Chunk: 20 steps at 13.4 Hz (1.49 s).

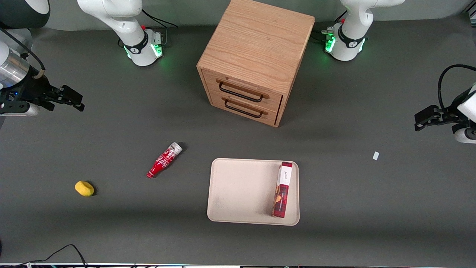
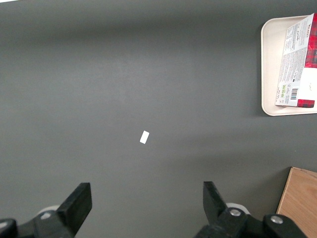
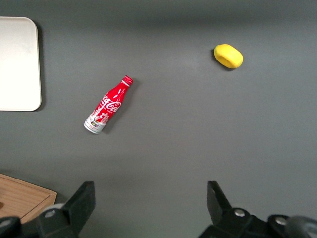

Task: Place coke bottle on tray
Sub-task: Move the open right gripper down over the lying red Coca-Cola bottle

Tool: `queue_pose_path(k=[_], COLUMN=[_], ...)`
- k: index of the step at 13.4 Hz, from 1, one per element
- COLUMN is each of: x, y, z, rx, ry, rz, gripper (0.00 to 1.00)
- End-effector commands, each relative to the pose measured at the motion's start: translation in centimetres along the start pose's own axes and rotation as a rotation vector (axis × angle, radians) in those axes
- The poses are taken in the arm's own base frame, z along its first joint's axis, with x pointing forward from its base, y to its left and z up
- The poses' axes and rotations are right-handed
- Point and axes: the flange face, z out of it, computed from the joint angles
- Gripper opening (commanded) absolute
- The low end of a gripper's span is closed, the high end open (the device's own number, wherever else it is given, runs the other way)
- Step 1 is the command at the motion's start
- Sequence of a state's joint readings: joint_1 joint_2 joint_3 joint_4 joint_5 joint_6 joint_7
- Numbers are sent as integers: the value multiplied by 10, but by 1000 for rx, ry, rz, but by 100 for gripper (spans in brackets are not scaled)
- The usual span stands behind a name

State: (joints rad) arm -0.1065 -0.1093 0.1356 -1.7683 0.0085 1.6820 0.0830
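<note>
The coke bottle (image 1: 164,159) lies on its side on the grey table, silvery base pointing toward the drawer cabinet and red neck toward the front camera. It also shows in the right wrist view (image 3: 108,105). The beige tray (image 1: 238,193) lies flat beside it, toward the parked arm's end; its corner shows in the right wrist view (image 3: 20,64). My right gripper (image 1: 72,100) is open and empty, held high above the table at the working arm's end, well apart from the bottle. In the right wrist view the gripper (image 3: 151,198) has only bare table between its fingers.
A red-and-white box (image 1: 282,190) lies in the tray along one side. A yellow lemon-like object (image 1: 84,188) sits nearer the front camera than the bottle. A wooden two-drawer cabinet (image 1: 253,59) stands farther back. A small white scrap (image 1: 375,155) lies toward the parked arm's end.
</note>
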Motion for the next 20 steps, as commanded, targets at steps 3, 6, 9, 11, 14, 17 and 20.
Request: queue_pose_path(k=[3, 6, 9, 11, 14, 17, 20], x=[3, 16, 42, 54, 65, 66, 61], y=[-10, -63, -101, -135, -164, -175, -177], z=[10, 31, 86, 130, 195, 267, 316], rx=[-4, 5, 45, 69, 29, -79, -25], ry=[-23, -13, -16, -36, -58, -55, -48], rz=[19, 153, 295, 405, 537, 658, 696], gripper=[100, 100, 100, 100, 100, 100, 100])
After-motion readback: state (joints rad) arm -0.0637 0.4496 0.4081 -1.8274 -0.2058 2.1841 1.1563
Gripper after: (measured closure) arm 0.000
